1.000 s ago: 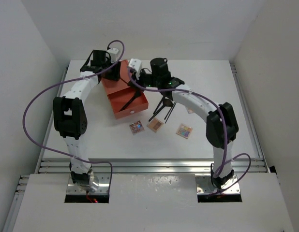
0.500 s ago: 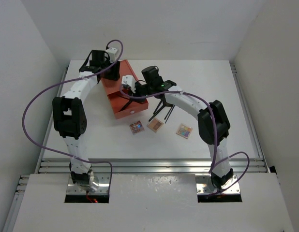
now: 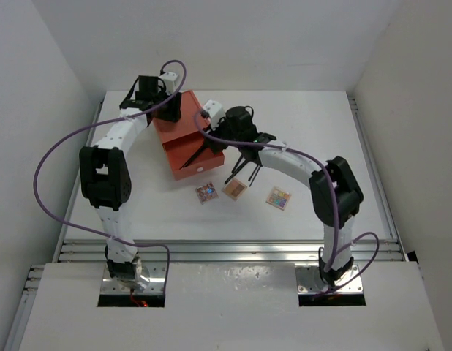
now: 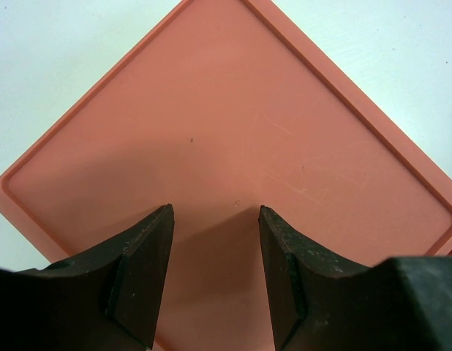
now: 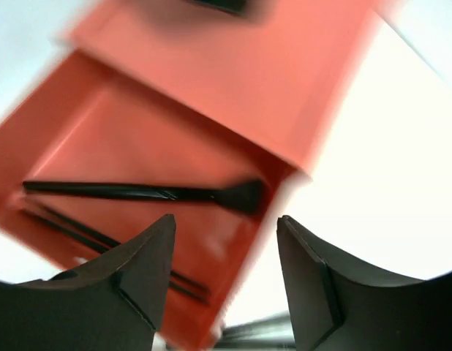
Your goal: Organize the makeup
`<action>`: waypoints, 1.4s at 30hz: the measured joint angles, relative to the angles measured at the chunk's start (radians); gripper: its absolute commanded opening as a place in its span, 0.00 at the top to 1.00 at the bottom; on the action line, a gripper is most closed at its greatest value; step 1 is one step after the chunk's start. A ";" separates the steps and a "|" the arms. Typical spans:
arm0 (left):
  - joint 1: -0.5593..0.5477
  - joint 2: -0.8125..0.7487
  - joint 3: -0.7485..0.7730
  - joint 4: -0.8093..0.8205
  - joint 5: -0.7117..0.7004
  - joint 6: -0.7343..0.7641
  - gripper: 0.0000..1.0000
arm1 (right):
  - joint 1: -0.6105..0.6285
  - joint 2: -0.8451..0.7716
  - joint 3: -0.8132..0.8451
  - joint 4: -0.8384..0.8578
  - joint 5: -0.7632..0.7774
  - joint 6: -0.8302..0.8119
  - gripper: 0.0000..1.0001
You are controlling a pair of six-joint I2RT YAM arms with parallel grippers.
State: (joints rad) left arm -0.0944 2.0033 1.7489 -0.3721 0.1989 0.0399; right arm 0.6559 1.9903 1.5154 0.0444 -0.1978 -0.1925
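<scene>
The orange drawer box stands at the back left with its drawer pulled out. Black makeup brushes lie inside the drawer, and more brushes lie on the table right of it. Three small eyeshadow palettes lie in a row in front. My right gripper hovers open and empty over the drawer's right edge, also seen from above. My left gripper is open just above the box's flat top, nothing between its fingers.
White walls enclose the table on the left, back and right. A metal rail runs along the near edge. Purple cables loop off both arms. The right arm arches over the table behind the palettes.
My right gripper came down over the drawer, drew back slightly, and its jaws went from shut to open. The left arm has not moved.
</scene>
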 measured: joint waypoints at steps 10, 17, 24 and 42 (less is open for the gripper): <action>0.005 0.004 0.000 0.010 0.014 0.000 0.44 | -0.161 -0.174 -0.234 -0.051 0.506 0.659 0.56; 0.005 0.005 0.000 0.015 0.015 0.000 0.44 | -0.195 -0.099 -0.271 -0.186 0.606 0.883 0.59; 0.005 0.006 0.000 0.015 0.014 0.000 0.44 | -0.210 0.002 -0.269 -0.271 0.584 0.965 0.70; 0.005 0.010 0.000 0.024 0.014 0.000 0.44 | -0.232 0.024 -0.269 -0.299 0.502 1.050 0.73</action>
State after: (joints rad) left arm -0.0898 2.0129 1.7489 -0.3481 0.2127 0.0399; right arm 0.4244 2.0144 1.2461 -0.2543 0.3042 0.8577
